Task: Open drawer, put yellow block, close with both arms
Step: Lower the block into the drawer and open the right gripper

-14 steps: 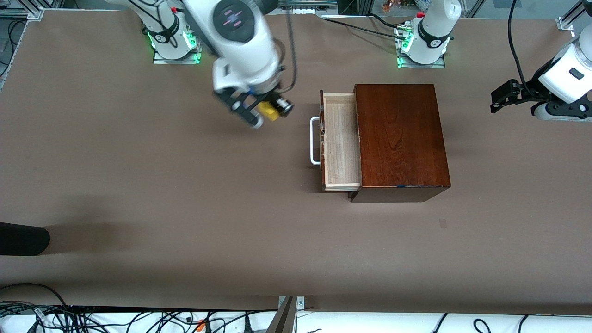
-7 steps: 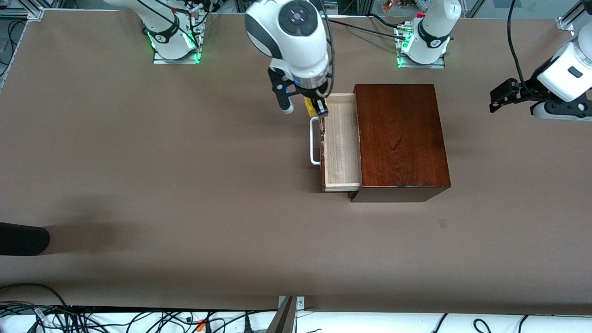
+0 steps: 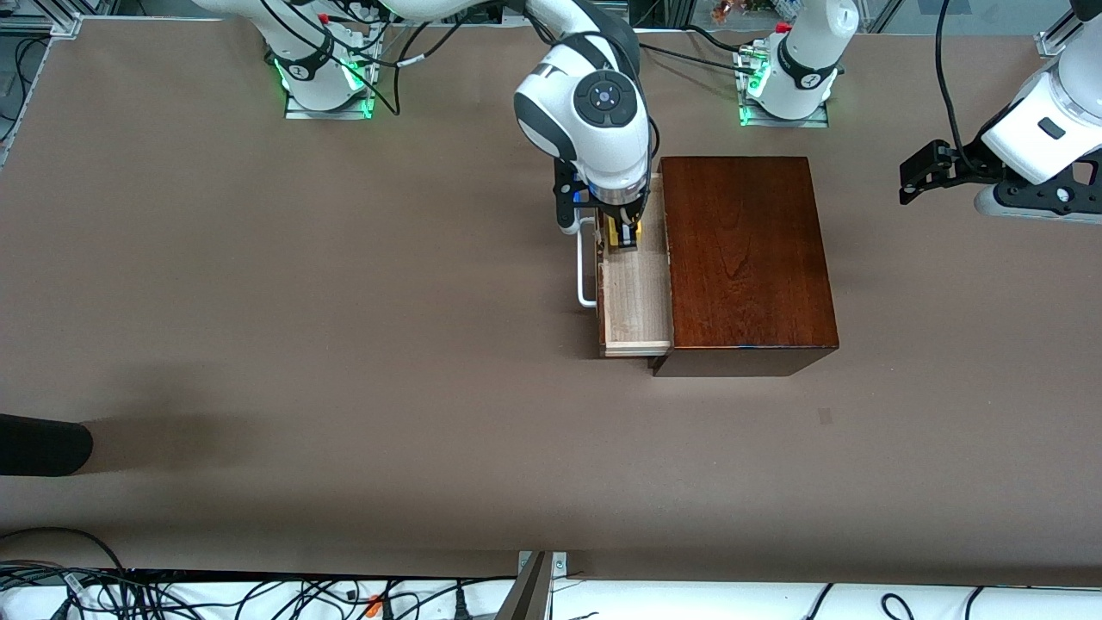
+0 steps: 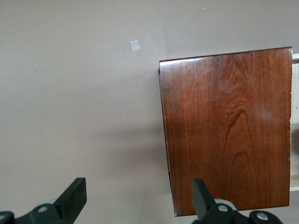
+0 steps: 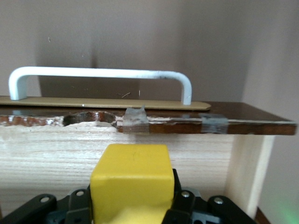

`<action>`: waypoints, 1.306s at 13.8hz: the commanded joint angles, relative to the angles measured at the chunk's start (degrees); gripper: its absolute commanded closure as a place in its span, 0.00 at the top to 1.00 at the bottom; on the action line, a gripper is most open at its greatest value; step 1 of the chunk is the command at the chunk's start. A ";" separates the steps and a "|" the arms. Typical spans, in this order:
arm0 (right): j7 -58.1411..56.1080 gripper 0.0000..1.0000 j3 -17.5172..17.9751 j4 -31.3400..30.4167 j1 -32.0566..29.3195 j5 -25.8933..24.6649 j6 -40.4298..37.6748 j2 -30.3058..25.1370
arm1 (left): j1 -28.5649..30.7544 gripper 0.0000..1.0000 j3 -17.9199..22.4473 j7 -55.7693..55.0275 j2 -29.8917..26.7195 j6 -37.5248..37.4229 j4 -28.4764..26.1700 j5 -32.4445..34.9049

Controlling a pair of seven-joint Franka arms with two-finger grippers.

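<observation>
Since a second ago: right end effector carried from above bare desk at the frame's upper middle to a spot over the open drawer, at the tray's upper end in the front view. Clamped on the yellow block, with only a sliver of yellow visible there under the white wrist. Fills the bottom centre of the right wrist view as a yellow cube, its lower part hidden between the black fingers. Seen above it in that view: pale tray wood, the chipped and taped dark drawer front, and the white handle.

Drawer pulled out toward the right arm's end of the desk, its upper stretch covered by the right arm in the front view, the handle partly hidden too. Wooden box closed-topped, glossy, centre right of the front view.

Left end effector hovering at the right edge of the front view, past the box's end, arm cut off by the frame. Jaws spread wide, holding nothing; in the left wrist view only the two finger tips showing at the bottom, box top above them.
</observation>
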 commanded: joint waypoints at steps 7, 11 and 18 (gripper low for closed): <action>3.99 0.69 -0.80 2.28 1.56 0.02 3.96 5.53 | -0.04 1.00 0.18 1.12 0.69 -1.89 1.96 -0.51; 3.64 1.00 -1.15 2.54 1.12 0.11 0.73 4.57 | -0.13 1.00 0.18 0.94 0.69 -1.89 2.04 -0.51; -5.28 1.00 -0.45 5.88 -7.56 5.37 -13.77 -6.58 | -0.04 1.00 0.18 1.21 0.52 -3.30 1.96 -1.12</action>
